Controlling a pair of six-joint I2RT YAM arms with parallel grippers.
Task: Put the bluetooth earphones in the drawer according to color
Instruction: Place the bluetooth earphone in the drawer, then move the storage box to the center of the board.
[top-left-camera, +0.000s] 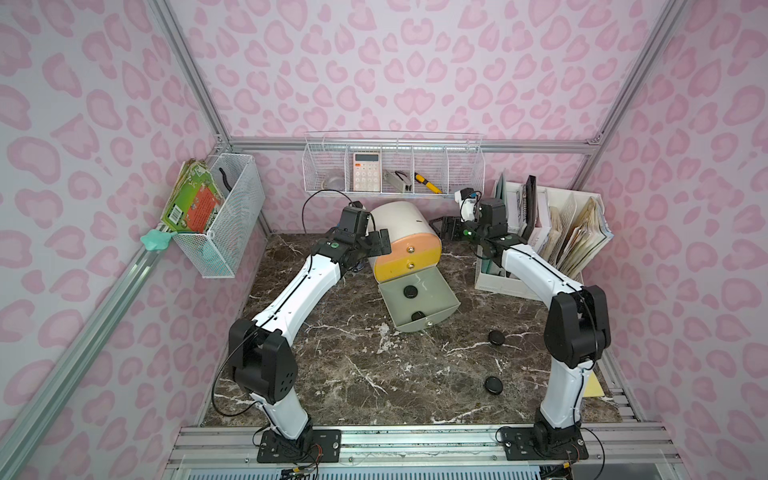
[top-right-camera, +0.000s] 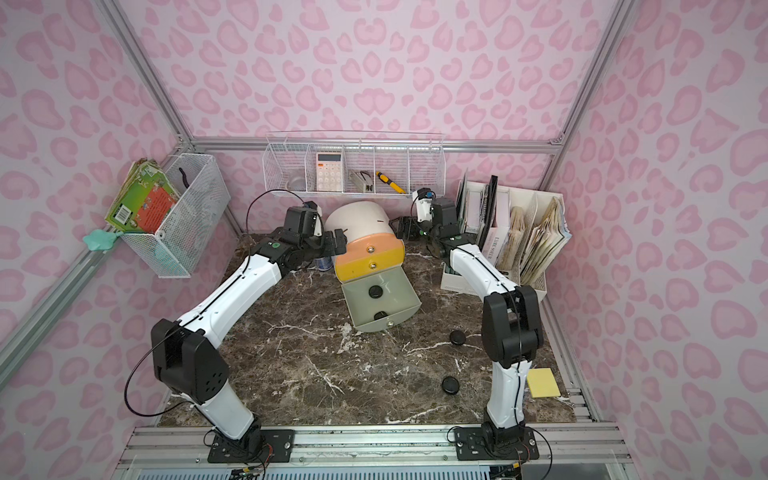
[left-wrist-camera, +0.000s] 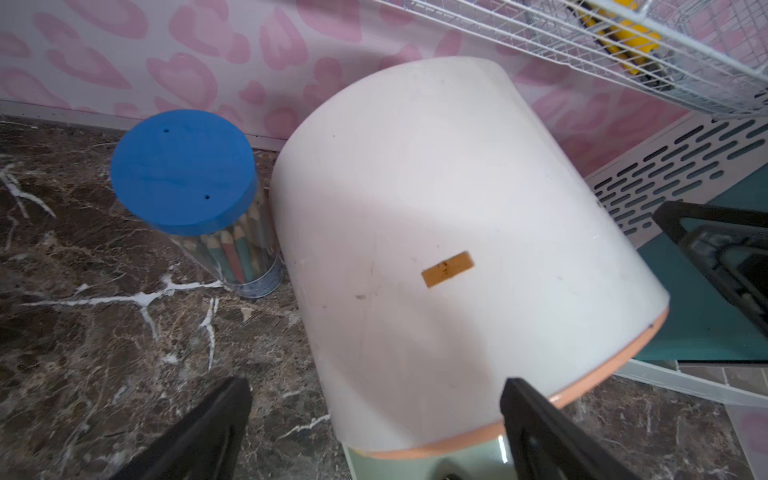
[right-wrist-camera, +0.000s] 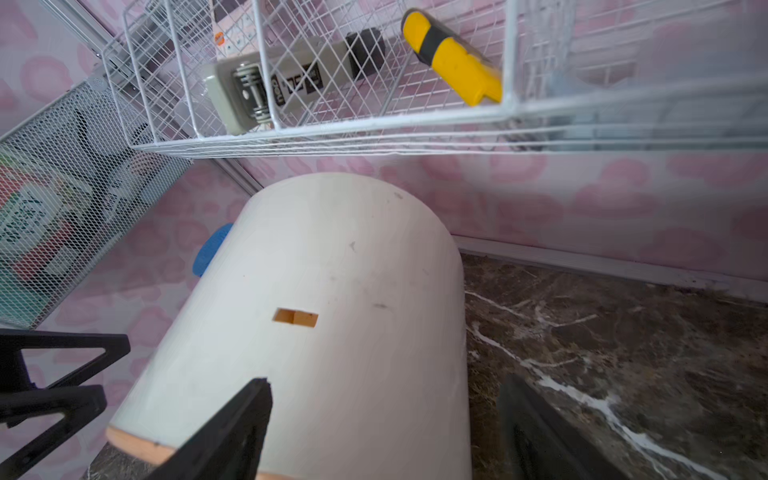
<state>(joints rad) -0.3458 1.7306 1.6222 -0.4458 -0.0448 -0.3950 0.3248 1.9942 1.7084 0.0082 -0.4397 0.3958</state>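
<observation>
Room: pink leopard-print walls, aluminium frame, brown marble tabletop (top-left-camera: 353, 374).
Cabinet: white barrel cabinet (top-left-camera: 399, 220) at back centre of the table. Peach drawer (top-left-camera: 424, 247) and yellow drawer (top-left-camera: 395, 268) are shut. Grey-green drawer (top-left-camera: 436, 293) at the bottom is pulled far out toward the front.
Grey-green drawer contents: two black earphone cases. The rear drawer case (top-left-camera: 410, 291) is near the cabinet end, the front drawer case (top-left-camera: 417, 316) against the knob wall.
Loose on table: two black cases to the right of the open drawer, well apart. The rear table case (top-left-camera: 496, 337) is nearer the drawer, the front table case (top-left-camera: 493, 384) further forward.
Wire shelf (top-left-camera: 392, 166), back wall: calculator (top-left-camera: 367, 171), grey device (top-left-camera: 397, 179) and yellow-black tool (top-left-camera: 428, 183), each in its own compartment.
Mesh basket (top-left-camera: 237, 224), left wall: booklets (top-left-camera: 193, 203).
File rack (top-left-camera: 494, 286): papers and notebooks standing upright.
Pencil jar (left-wrist-camera: 183, 170): blue lid, coloured pencils inside, just beside the cabinet shell.
Left arm: stretched forward to the cabinet's upper front edge. Left gripper (top-left-camera: 384, 243) has its jaws spread wide and holds nothing.
Right arm: elbow high, forearm reaching to the cabinet's rear right. Right gripper (right-wrist-camera: 384, 384) has its jaws wide apart and is empty, one finger over the shell top and the other over the marble. Contact with the shell: cannot tell.
Counts: 2 arms; 3 drawers (1 open, 2 shut); 4 black cases (2 in drawer, 2 on table).
</observation>
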